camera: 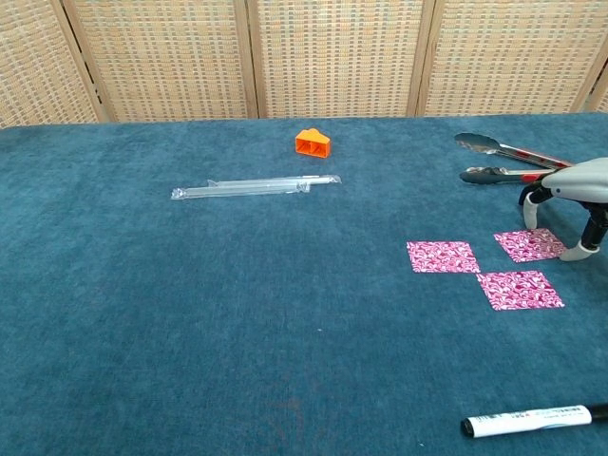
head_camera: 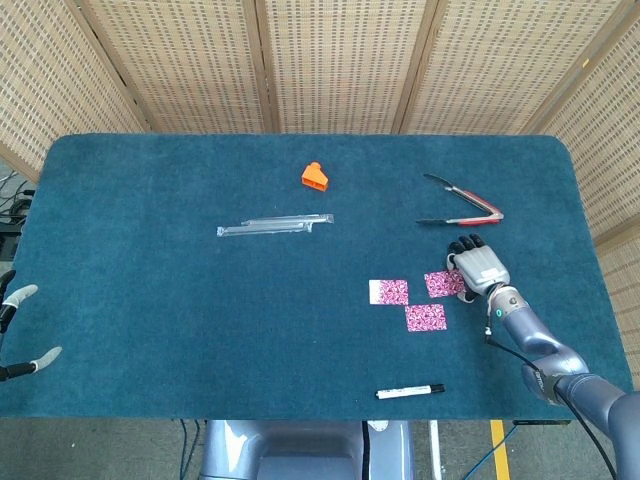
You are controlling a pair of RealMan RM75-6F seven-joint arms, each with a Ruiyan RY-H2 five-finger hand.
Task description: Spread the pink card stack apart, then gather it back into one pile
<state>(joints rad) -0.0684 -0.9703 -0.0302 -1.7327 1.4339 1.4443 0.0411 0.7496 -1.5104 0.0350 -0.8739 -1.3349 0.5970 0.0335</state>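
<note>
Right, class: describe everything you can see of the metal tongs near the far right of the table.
The tongs look like bare silvery metal, two long slim arms joined at a reddish hinge end that points right, the scoop-shaped tips spread apart toward the left. They lie flat on the blue cloth table, beyond the right hand and the pink cards. Nothing touches them; the hand is close but apart from them.
</note>
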